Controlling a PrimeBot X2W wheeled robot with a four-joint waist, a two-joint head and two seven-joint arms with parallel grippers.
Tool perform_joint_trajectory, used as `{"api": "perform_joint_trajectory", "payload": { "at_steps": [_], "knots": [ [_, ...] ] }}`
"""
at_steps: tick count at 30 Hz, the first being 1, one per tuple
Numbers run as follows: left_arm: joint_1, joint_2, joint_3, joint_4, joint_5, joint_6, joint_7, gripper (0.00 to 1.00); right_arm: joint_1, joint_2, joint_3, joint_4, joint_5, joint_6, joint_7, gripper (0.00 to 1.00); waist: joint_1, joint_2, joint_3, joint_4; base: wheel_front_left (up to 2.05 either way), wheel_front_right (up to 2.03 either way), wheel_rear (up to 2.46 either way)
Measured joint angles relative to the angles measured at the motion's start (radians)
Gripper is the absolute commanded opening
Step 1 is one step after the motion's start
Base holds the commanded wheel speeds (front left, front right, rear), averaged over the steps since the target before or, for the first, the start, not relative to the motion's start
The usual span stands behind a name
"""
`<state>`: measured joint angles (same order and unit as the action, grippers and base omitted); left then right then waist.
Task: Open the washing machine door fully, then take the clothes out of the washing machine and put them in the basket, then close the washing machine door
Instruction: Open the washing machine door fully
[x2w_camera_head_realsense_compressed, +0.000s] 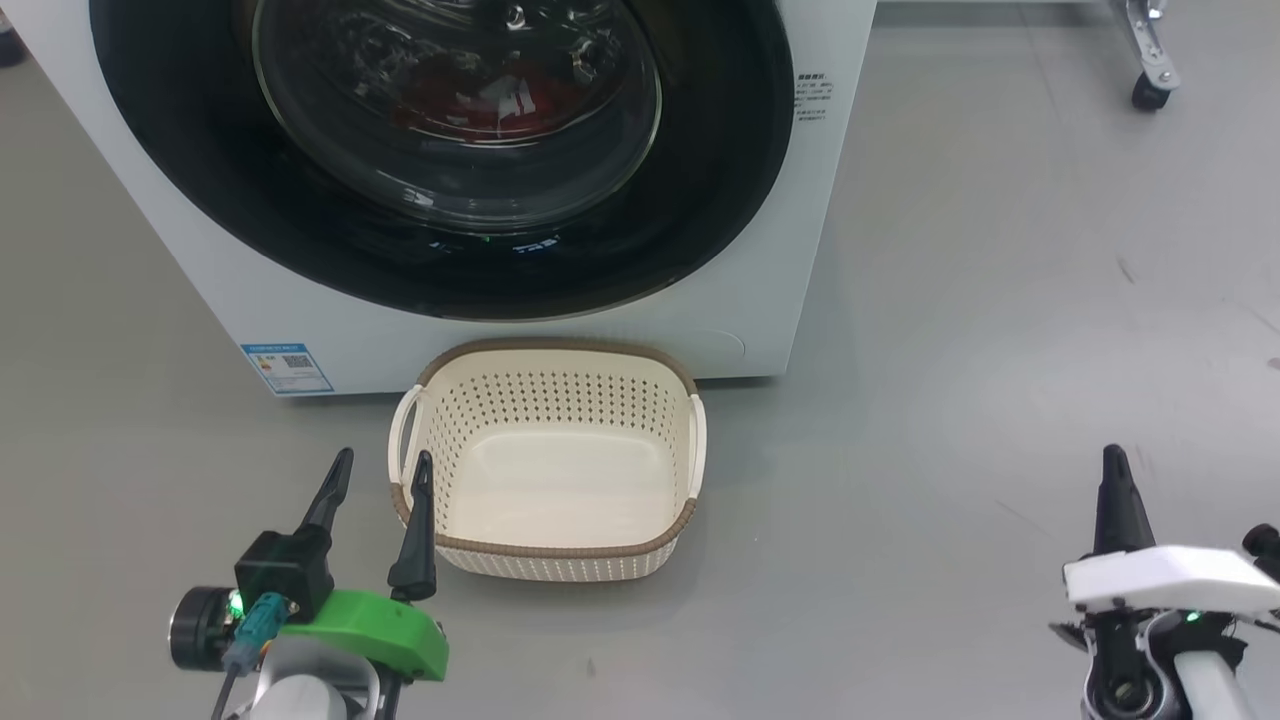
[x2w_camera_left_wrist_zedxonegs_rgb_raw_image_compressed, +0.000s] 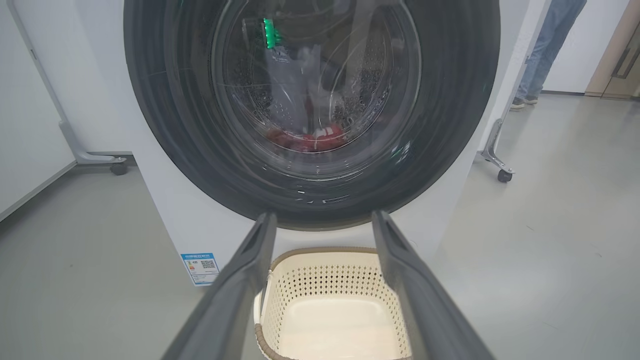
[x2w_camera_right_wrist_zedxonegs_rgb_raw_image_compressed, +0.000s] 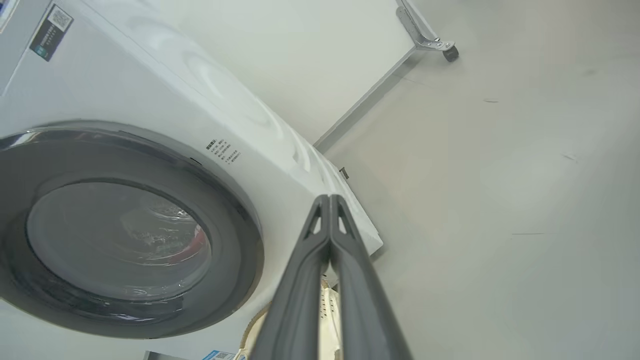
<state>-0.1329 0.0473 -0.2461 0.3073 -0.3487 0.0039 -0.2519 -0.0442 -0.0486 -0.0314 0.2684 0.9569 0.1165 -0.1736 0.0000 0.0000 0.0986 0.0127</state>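
Nearest the cameras, the left gripper (x2w_camera_head_realsense_compressed: 385, 457) is held low at the lower left of the head view. Its fingers (x2w_camera_left_wrist_zedxonegs_rgb_raw_image_compressed: 235, 300) are spread wide with nothing between them, a pose judged ready for a forward reach. The right gripper (x2w_camera_head_realsense_compressed: 1114, 462) is held at the lower right, well apart from the appliance. Its fingers are pressed together on nothing, and it is judged to be parked out of the way.

The washing machine (x2w_camera_head_realsense_compressed: 830, 200) stands on the grey floor (x2w_camera_head_realsense_compressed: 1000, 400), directly ahead of the robot. It is centred in the left wrist view, so the left arm is judged better aligned with it.

The washing machine door (x2w_camera_head_realsense_compressed: 700, 200) is seen shut, its black ring lying flat against the white front. The first step of the task is therefore judged not yet begun.

The basket (x2w_camera_head_realsense_compressed: 560, 347) is set on the floor just in front of the washing machine, below the door and just beside the left gripper. It is empty. This position is judged to keep the transfer from drum to basket short.

The clothes (x2w_camera_head_realsense_compressed: 460, 95) are seen as a red mass through the glass, lying at the bottom of the drum. No print can be read.

A blue label (x2w_camera_head_realsense_compressed: 286, 368) is fixed to the lower left corner of the front panel.
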Motion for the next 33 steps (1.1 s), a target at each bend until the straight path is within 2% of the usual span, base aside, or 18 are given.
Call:
{"api": "perform_joint_trajectory", "payload": {
  "at_steps": [10, 17, 25, 31, 33],
  "knots": [
    [-0.039, -0.002, -0.007, -0.027, 0.007, 0.0, 0.0, 1.0, -0.131, 0.004, -0.074, 0.006, 0.341, 0.005, 0.158, 0.0, 0.0, 0.0, 0.067, 0.018, 0.0, 0.0, 0.0],
    [-0.072, -0.003, -0.012, -0.047, 0.016, 0.0, 0.0, 1.0, -0.249, -0.005, -0.101, 0.003, 0.435, 0.005, 0.26, 0.0, 0.0, 0.0, 0.121, 0.034, 0.0, 0.0, 0.0],
    [-0.115, -0.005, -0.018, -0.067, 0.025, 0.0, 0.0, 1.0, -0.373, -0.065, -0.121, 0.005, 0.517, 0.004, 0.37, 0.0, 0.0001, 0.0, 0.186, 0.056, 0.0, 0.0, 0.0],
    [-0.137, -0.006, -0.037, -0.08, 0.022, 0.0, 0.0, 1.0, -0.457, -0.097, -0.137, 0.006, 0.562, -0.007, 0.425, 0.0, 0.0001, 0.0, 0.229, 0.074, 0.0, 0.0, 0.0],
    [-0.144, -0.007, -0.046, -0.087, 0.015, 0.0, 0.0, 1.0, -0.489, -0.113, -0.139, 0.007, 0.576, -0.021, 0.448, 0.0, 0.0001, 0.0, 0.246, 0.081, 0.0, 0.0, 0.0]
  ]
}}
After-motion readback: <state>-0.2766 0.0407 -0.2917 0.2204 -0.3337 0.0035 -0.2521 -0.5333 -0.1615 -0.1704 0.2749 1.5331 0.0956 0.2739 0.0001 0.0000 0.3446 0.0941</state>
